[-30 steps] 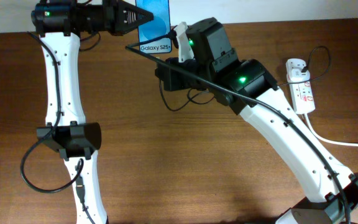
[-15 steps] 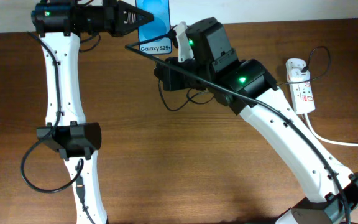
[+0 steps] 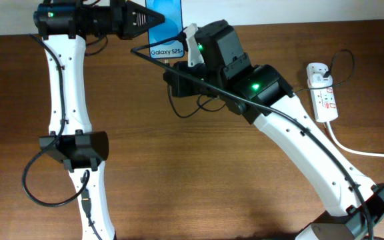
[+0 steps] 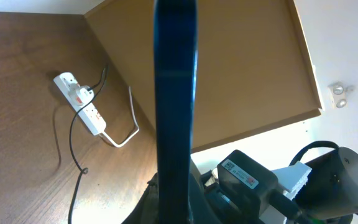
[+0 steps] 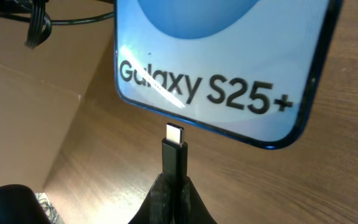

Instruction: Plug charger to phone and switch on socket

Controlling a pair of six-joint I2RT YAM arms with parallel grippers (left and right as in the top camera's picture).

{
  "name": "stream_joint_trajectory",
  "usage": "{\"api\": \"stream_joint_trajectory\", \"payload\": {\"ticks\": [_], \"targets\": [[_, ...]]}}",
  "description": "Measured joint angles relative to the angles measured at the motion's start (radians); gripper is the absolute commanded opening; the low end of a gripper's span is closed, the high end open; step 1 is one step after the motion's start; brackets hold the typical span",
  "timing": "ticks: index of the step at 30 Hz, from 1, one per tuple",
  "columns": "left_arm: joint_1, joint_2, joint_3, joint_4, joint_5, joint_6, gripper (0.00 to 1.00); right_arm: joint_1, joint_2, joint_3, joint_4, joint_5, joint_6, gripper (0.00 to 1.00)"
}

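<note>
Step in hand: mating charger to phone, not plugged yet. L tool [image 4: 174, 198] is clamped on the phone [image 3: 166, 30] by its front and back faces and holds it up off the desk [image 3: 212, 173] near the far side, screen lit, bottom edge facing the R arm.

R tool [image 5: 169, 198] is clamped on the connector tip [image 5: 174, 144]. The metal end points at the phone's bottom edge, just beside it but w/ a visible gap. Tip looks a bit left of the edge's mid in the R wrist view, and I can't see the port itself.

Socket [image 3: 323, 93] lies on the desk's right side, well apart from both tools. The white plug [image 3: 320, 69] looks seated in its far end, thin cable [image 4: 72, 149] trailing across the desk. Can't tell switch on/off from here.

Next, IMO:
- small lateral trim so the tip lines up w/ the port
- straight push in along the connector axis, L tool bracing the phone
- watch for tip skating on the glass or the phone twisting in the grip
- then free one arm, go to the socket, press the switch
</note>
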Motion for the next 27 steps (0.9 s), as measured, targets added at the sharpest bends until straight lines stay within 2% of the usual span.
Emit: {"api": "stream_joint_trajectory", "payload": {"ticks": [27], "targets": [[0.000,0.000,0.000,-0.004,0.000,0.000,0.00,-0.001,0.002,0.000,0.004,0.032,0.003,0.04]]}}
